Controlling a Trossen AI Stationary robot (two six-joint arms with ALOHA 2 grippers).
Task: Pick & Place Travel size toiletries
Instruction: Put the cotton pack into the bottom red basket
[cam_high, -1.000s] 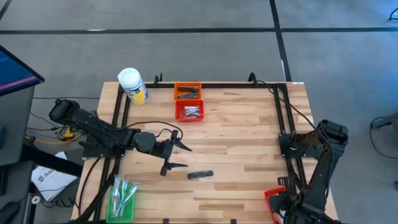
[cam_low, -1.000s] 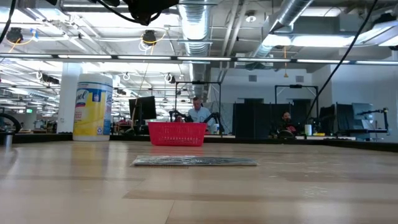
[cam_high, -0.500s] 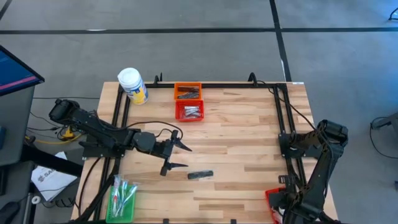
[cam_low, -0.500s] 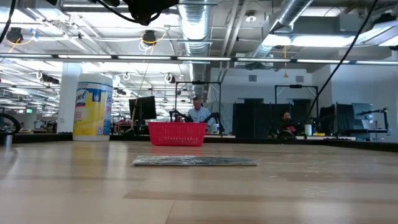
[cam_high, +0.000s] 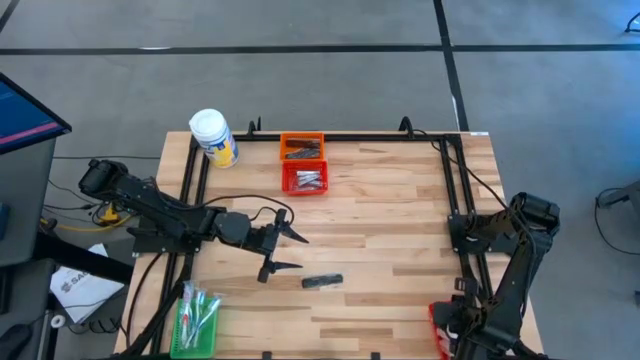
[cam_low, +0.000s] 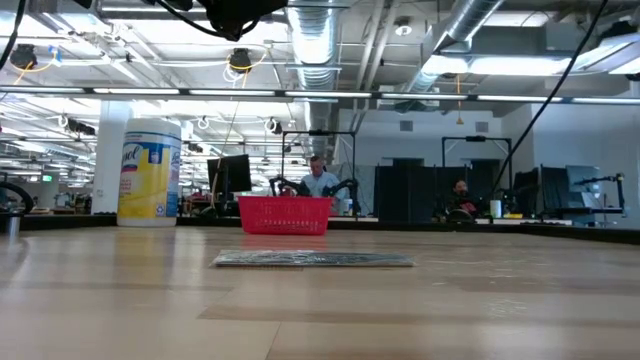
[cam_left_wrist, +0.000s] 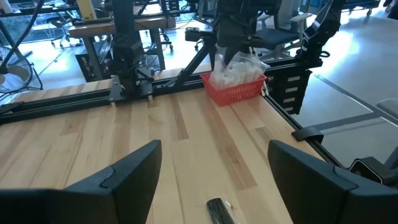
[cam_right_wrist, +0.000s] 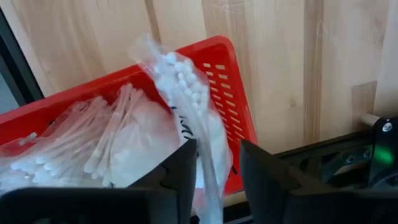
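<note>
My right gripper (cam_right_wrist: 217, 152) points down over a red basket (cam_right_wrist: 233, 81) at the table's near right corner, fingers open. A clear packet of cotton swabs (cam_right_wrist: 180, 93) stands tilted between them, above several more such packets (cam_right_wrist: 93, 137) in the basket. My left gripper (cam_high: 288, 252) hangs open over the table's left middle, touching nothing. Just past it toward the near edge, a dark slim toiletry item (cam_high: 322, 282) lies flat on the wood (cam_left_wrist: 219, 210). My right gripper has the swab packet's lower part (cam_right_wrist: 208, 177) between its two fingers, which come from above. A gap shows beside the packet, and I cannot tell whether either finger touches it. Its upper end leans over the basket's rim.
An orange basket (cam_high: 301, 147) and a red basket (cam_high: 305, 179) with toiletries sit at the far middle. A big white jar (cam_high: 213, 137) stands at the far left corner, a green basket (cam_high: 197, 320) at the near left. Black rails (cam_high: 455, 190) border the table.
In the high view my right arm's wrist has turned a little above the near right red basket and now covers more of it. My left arm and the dark item on the table have kept still.
</note>
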